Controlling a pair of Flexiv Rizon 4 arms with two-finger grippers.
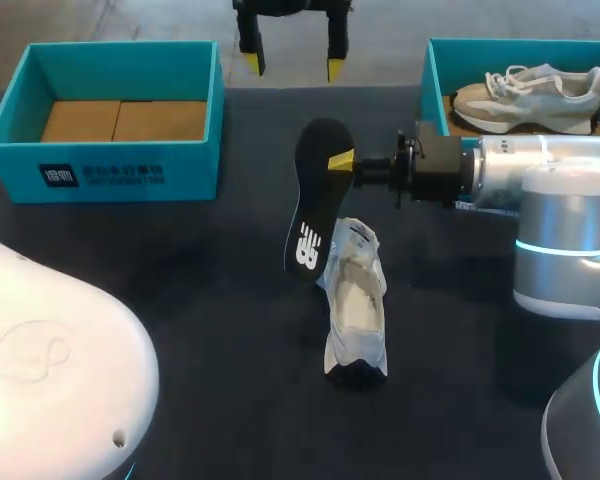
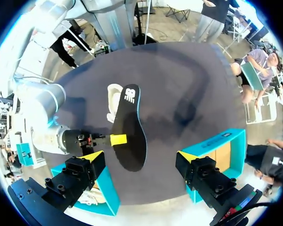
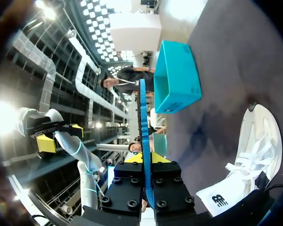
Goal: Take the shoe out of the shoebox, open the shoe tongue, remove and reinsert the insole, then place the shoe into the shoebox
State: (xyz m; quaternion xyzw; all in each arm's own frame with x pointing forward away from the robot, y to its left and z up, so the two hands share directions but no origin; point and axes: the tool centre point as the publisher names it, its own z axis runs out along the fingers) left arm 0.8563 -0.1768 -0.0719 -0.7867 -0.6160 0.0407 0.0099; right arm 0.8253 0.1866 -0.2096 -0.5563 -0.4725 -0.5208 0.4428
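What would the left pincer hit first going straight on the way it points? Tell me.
Probably the insole, held by the right pincer: in the left wrist view it lies straight ahead of the open left pincer. Depth is unclear; the shoe lies beyond it.

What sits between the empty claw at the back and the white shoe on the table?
The black insole, shut in the right gripper. The left wrist view shows it ahead of the left gripper, with the shoe beyond.

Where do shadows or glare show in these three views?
Head view: the insole and shoe cast soft shadows on the table. Left wrist view: shadows darken the table beyond the insole. Right wrist view: strong glare to one side of the right gripper.
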